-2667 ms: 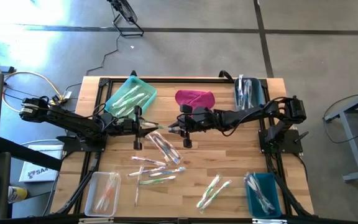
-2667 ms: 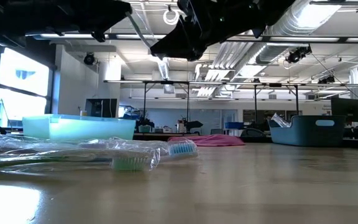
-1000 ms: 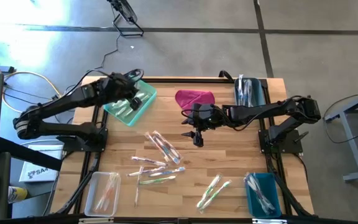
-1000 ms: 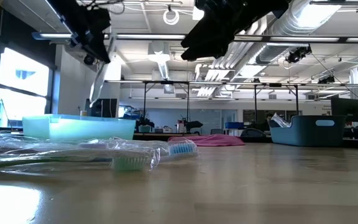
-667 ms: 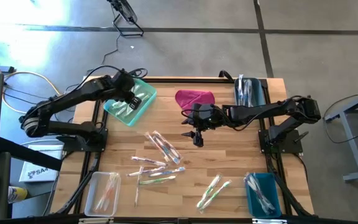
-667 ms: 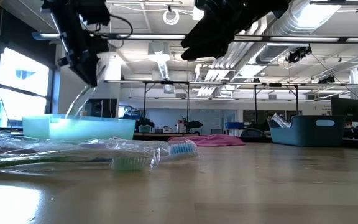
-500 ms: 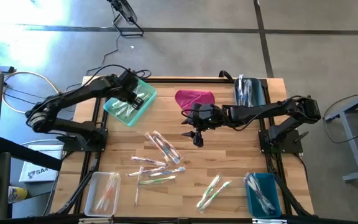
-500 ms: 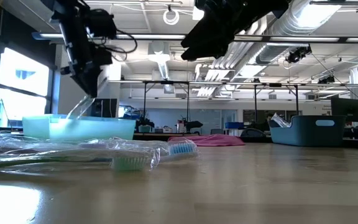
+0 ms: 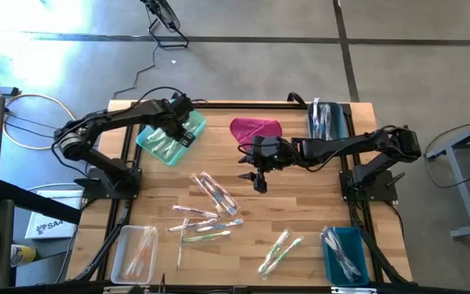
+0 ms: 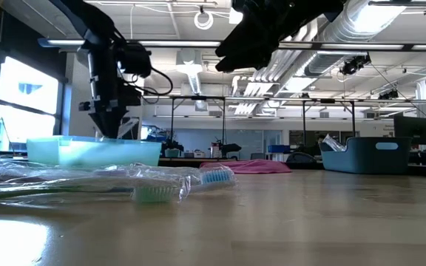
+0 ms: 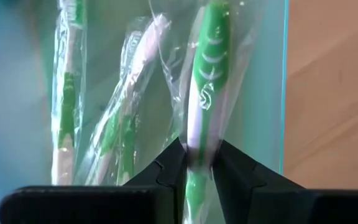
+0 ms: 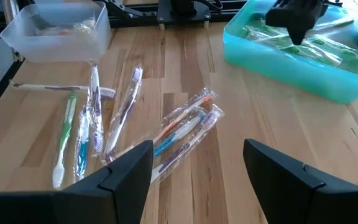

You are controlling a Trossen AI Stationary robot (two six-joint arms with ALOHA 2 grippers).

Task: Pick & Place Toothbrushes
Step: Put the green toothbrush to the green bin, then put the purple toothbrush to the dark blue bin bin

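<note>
Now, held brush: a green-and-white toothbrush in a clear shiny wrapper [image 11: 199, 93] stands between the fingers of the left gripper [image 11: 199, 163], its long axis running straight away from the wrist, head end farthest out over the tray floor.
Landmark: the shallow turquoise plastic tray [image 9: 192, 131] at the table's far left corner.
Left gripper: it hangs over the tray [image 9: 178, 129], fingers narrowed against the wrapped handle on both sides; in the low view it points down into the tray [image 10: 112, 122].
Brushes in the tray: other wrapped green-and-white toothbrushes [image 11: 114, 127] lie lengthwise beside the held one, roughly parallel with it.
Right gripper: it hovers to the right of the tray over bare table [image 9: 259, 180], fingers spread wide with nothing between them [image 12: 199, 163].
Loose brushes: a scatter of wrapped toothbrushes [image 9: 212, 193] with pink, blue and green handles lies on the wooden table [image 9: 300, 204], on the near side of the tray, mostly pointing diagonally.
Look: each brush is thin, in a crinkled glossy sleeve.
Cloth: a magenta cloth [image 9: 256, 128] lies right of the tray.
</note>
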